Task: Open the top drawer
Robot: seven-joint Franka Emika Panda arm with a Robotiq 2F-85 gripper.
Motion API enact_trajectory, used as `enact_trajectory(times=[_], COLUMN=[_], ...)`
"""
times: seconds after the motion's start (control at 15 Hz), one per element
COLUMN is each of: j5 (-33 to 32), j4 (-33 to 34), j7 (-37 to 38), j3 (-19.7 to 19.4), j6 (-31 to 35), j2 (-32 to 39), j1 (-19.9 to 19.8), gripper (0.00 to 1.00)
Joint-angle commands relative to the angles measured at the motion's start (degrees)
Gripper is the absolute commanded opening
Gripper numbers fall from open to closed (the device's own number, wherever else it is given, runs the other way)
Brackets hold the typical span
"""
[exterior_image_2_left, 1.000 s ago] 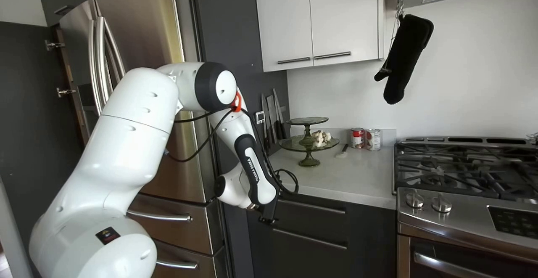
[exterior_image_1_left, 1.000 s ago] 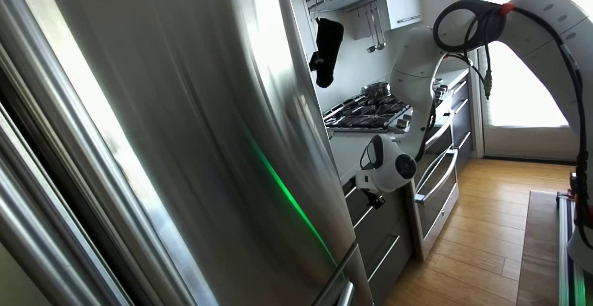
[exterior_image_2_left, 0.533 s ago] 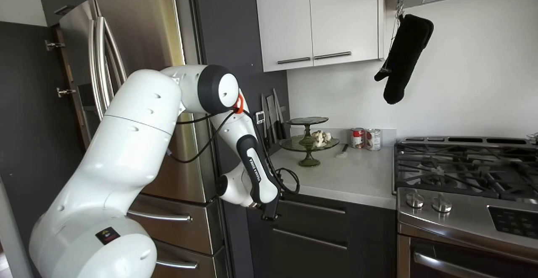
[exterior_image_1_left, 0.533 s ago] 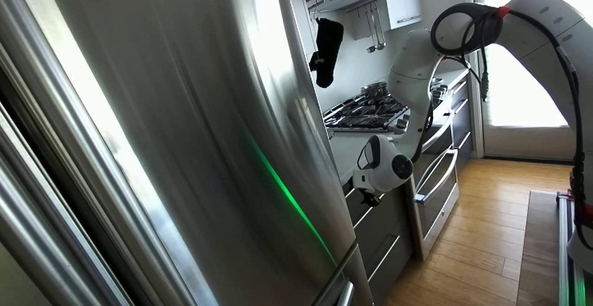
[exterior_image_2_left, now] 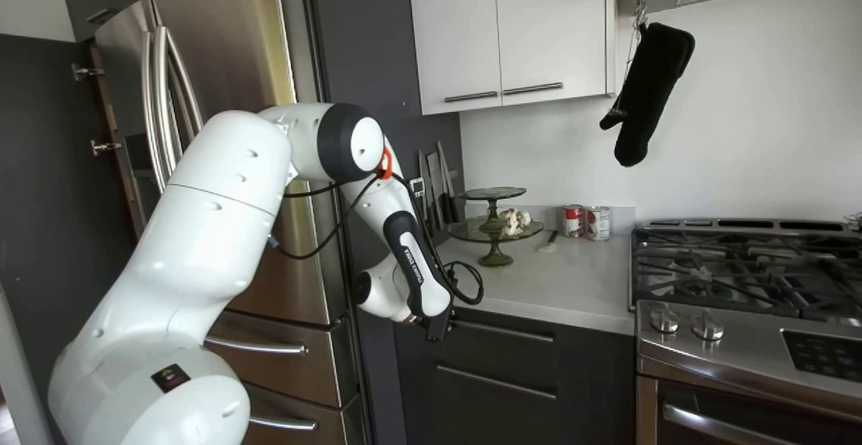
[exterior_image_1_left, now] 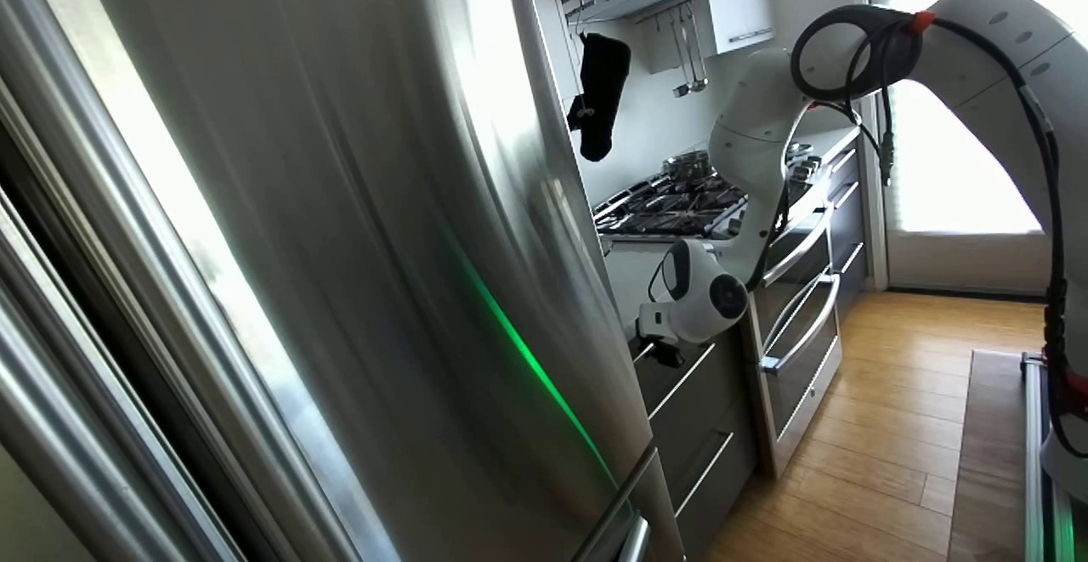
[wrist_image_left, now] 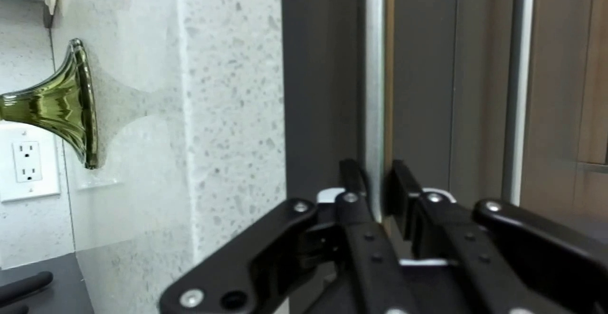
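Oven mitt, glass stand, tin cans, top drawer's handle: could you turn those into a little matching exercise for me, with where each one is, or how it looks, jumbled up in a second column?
Column one
1. Oven mitt
2. Glass stand
3. Tin cans
4. Top drawer's handle

Column two
A. Side by side on the counter
B. Seen between the fingers in the wrist view
C. Hanging in front of the white wall
D. Green and two-tiered

Right pairs: 1-C, 2-D, 3-A, 4-B
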Motion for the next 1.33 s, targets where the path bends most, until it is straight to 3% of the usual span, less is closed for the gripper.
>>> enact_trajectory(times=[0.0, 0.27, 1.27], j5=[0.0, 0.0, -0.01], j4=[0.45, -0.67, -13.69], j7=[-1.08, -5.18, -17.45], j3=[5.55, 12.97, 41.56], j6=[7.47, 10.9, 9.0], j2=[0.58, 0.75, 2.74], j1=[-6.28, -14.29, -45.05], gripper=[0.05, 0.05, 0.05])
